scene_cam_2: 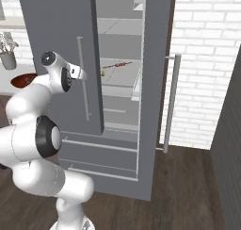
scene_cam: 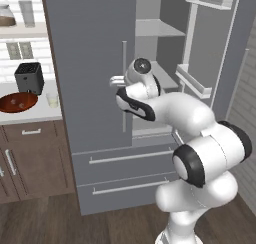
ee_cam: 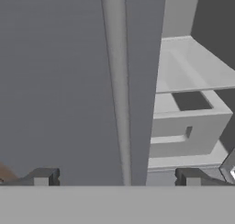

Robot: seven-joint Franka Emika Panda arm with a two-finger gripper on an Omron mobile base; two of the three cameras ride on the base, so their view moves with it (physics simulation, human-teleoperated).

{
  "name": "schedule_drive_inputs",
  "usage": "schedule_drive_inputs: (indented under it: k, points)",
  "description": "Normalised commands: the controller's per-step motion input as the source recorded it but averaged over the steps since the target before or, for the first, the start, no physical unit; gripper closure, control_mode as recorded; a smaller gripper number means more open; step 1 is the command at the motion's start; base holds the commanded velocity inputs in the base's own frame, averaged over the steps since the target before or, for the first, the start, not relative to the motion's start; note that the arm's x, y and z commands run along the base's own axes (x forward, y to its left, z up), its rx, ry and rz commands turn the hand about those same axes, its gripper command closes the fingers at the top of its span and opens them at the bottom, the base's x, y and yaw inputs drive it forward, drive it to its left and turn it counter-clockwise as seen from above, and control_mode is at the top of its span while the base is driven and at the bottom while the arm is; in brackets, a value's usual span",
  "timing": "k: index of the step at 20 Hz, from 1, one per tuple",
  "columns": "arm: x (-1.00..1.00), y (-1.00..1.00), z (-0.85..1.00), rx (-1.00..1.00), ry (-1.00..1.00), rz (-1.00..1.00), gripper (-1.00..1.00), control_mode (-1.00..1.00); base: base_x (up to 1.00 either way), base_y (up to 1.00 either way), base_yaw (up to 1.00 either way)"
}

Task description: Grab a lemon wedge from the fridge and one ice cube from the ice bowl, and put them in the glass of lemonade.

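Currently the two-finger gripper (ee_cam: 117, 176) stands spread wide, empty, straddling the long slim vertical bar handle (ee_cam: 115, 85) of the tall grey two-door fridge (scene_cam: 92, 88). Right door open; tiny yellow-green lemon wedge (scene_cam_2: 102, 73) lies on a pale shelf inside.

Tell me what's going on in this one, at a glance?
The robot arm is at the fridge, whose right door stands open while the left is shut. Its gripper, jaws wide and holding nothing, faces the left door's handle. A small yellow-green lemon wedge sits on a shelf inside. The ice bowl and glass of lemonade wait on the counter.
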Motion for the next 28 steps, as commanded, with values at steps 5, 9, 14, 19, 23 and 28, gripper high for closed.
schedule_drive_inputs:
  k: [5,9,14,19,23,28]
  points:
    - [0.14,0.00,0.21,-0.06,0.03,0.00,-1.00,-1.00,0.00,0.00,0.00]
    - [0.38,-0.02,0.01,-0.08,0.00,0.00,-1.00,-1.00,0.00,0.00,0.00]
    - [0.39,-0.03,-0.01,-0.03,0.00,0.00,-1.00,-1.00,0.00,0.00,0.00]
    - [0.41,-0.07,-0.10,0.00,0.00,0.00,-1.00,-1.00,0.00,0.00,0.00]
    - [0.48,-0.01,-0.17,0.00,0.00,0.00,-1.00,-1.00,0.00,0.00,0.00]
    - [0.41,0.00,-0.07,0.00,0.04,0.00,-1.00,-1.00,0.00,0.00,0.00]
